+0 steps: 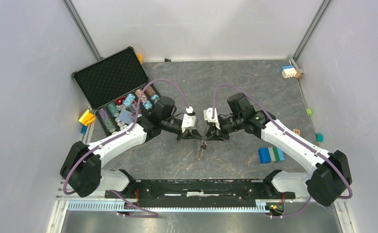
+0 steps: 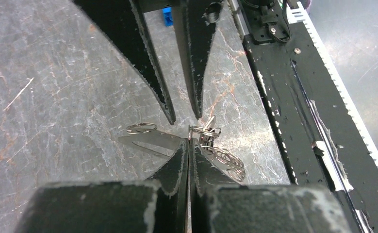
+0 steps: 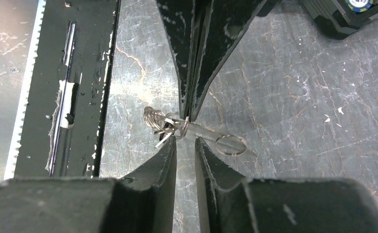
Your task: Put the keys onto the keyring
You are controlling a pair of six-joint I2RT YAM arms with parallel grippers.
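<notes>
A: How is the keyring point(image 2: 204, 132) going to handle?

B: I am judging it as light, hard and slippery. It is a bunch of thin steel wire loops, stiff but loose against each other, so it is likely to swing and turn when it is pinched at one point. It is not looking fragile. I think the best hold is flat across one loop, close to where the loops meet.

A: And the key point(image 2: 150, 141)?

B: I am taking the slim, flat silver piece for it, with a small ring point(image 2: 141, 127) at its far end, but I cannot tell this for sure. It is looking thin and smooth, so I am advising to take it on the flat sides.

A: Where is all this?

B: About the middle of the table point(image 1: 254, 92), a little toward its near edge. It is not resting on the surface but hanging above it, though I cannot tell how high.

A: What are the arms doing?

B: Both are reaching inward and tilting down, tip facing tip. The left gripper point(image 2: 189, 143) is pressing its fingers fully together on a loop of the keyring. The right gripper point(image 3: 186, 141) is holding its fingers a little apart, one on each side of the bunch, and is gripping nothing that I can see.
</notes>
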